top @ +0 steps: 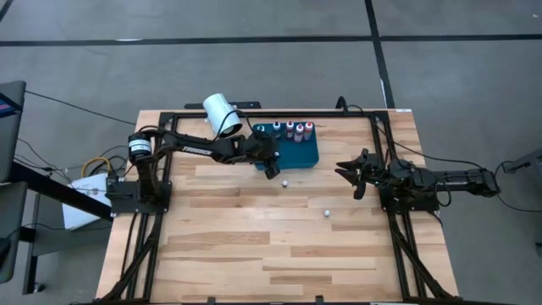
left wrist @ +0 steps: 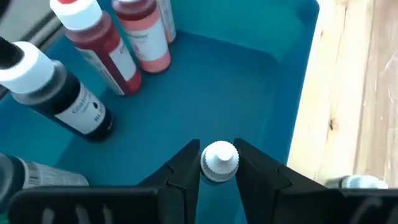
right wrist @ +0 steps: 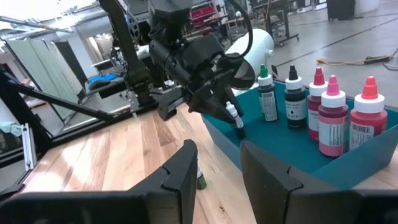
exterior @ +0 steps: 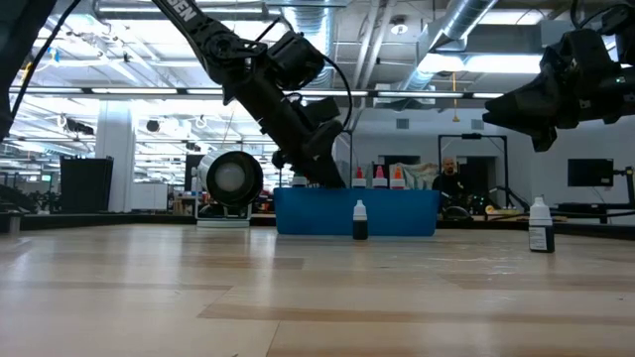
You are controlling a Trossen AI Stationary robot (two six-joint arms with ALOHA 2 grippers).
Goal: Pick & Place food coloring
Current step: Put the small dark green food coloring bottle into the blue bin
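Note:
The food coloring bottles are tiny. Several stand along the far wall of the blue tray [top: 292, 151]: three red ones [right wrist: 333, 118], a green-capped one [right wrist: 265, 93] and a dark one [right wrist: 293, 94]. My left gripper [left wrist: 219, 163] reaches down into the tray's near left corner and is shut on a white-capped dark bottle [right wrist: 236, 119]. Two more white-capped bottles stand upright on the table [top: 286, 181] [top: 326, 213]. My right gripper [top: 356, 174] hovers open above the table, right of the tray. My left gripper pinches the small bottle between its two fingers at the white cap [left wrist: 219, 158]. The fingers [left wrist: 186, 168] slant down from the table's left side. The bottle hangs below them over the tray floor; the tray wall hides its lower end in the low view.
A big white cylinder [top: 220, 113] lies on its side at the table's far edge, left of the tray. A black frame [top: 381, 152] runs along the table's edges. Bare wood spreads across the near half of the table. A person [exterior: 448, 177] sits in the room beyond.

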